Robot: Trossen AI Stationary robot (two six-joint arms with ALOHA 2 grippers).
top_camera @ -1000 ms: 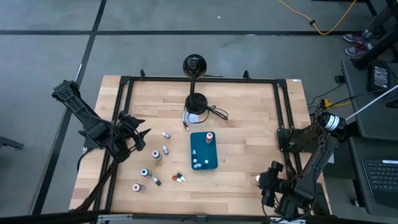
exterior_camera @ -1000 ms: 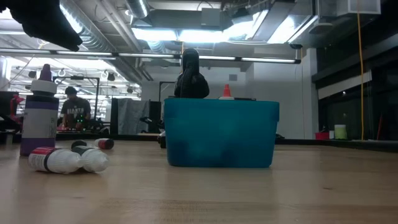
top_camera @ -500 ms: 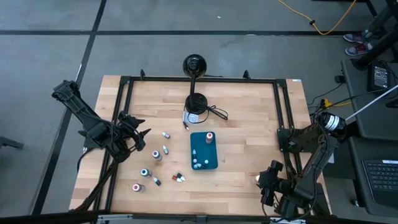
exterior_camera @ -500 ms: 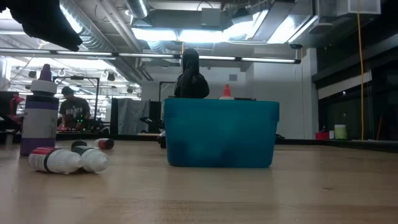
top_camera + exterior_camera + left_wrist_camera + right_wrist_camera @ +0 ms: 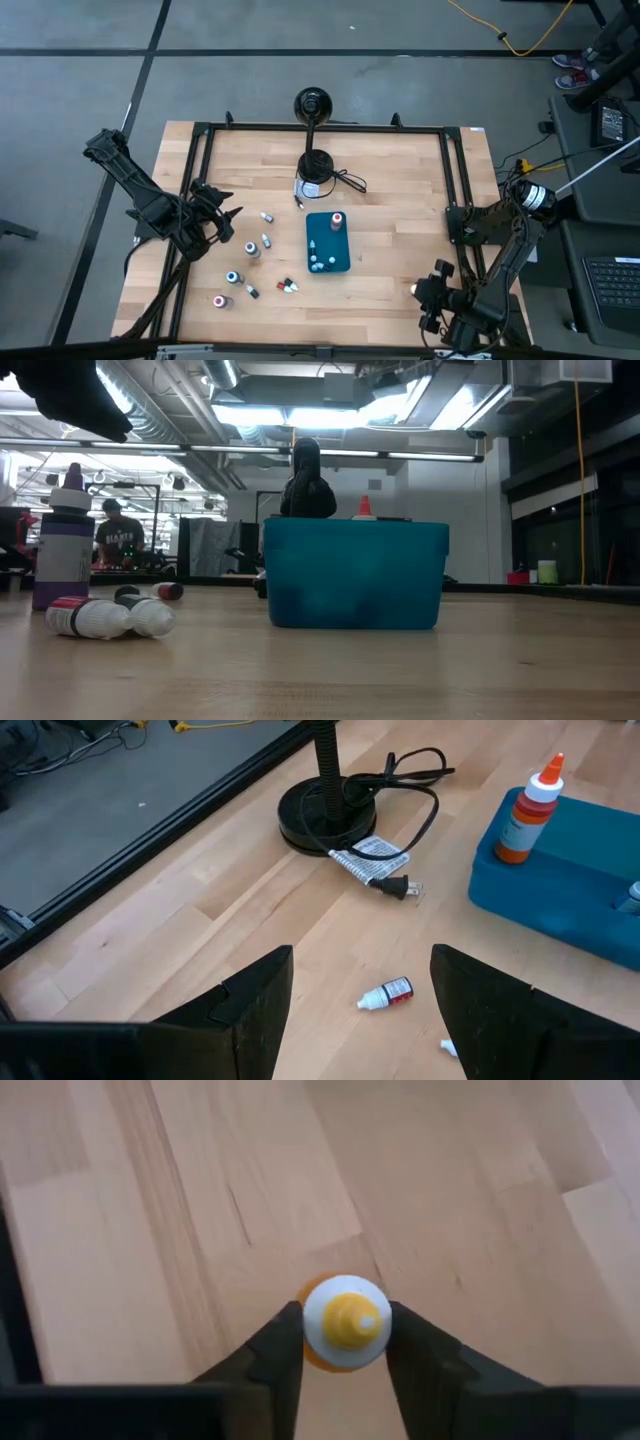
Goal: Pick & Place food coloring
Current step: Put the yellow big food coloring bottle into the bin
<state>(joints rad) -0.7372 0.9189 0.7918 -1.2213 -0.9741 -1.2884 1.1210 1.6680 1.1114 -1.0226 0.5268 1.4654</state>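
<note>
Between the right hand's (image 5: 340,1342) fingers (image 5: 275,1350) sits one orange bottle (image 5: 345,1323).

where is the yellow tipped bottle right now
The yellow-tipped bottle stands between the right gripper fingers near the table's front right edge, right of the teal tray.

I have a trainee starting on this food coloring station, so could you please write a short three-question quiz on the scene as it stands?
1. True or false: the right gripper has its jaws against an orange bottle.
2. Which bottle stands upright in the teal tray? A) an orange-bodied bottle with a red tip B) a purple one C) none
3. Fill in: the left gripper hovers over the table with its jaws ____.

Key: 1 true; 2 A; 3 open
</note>
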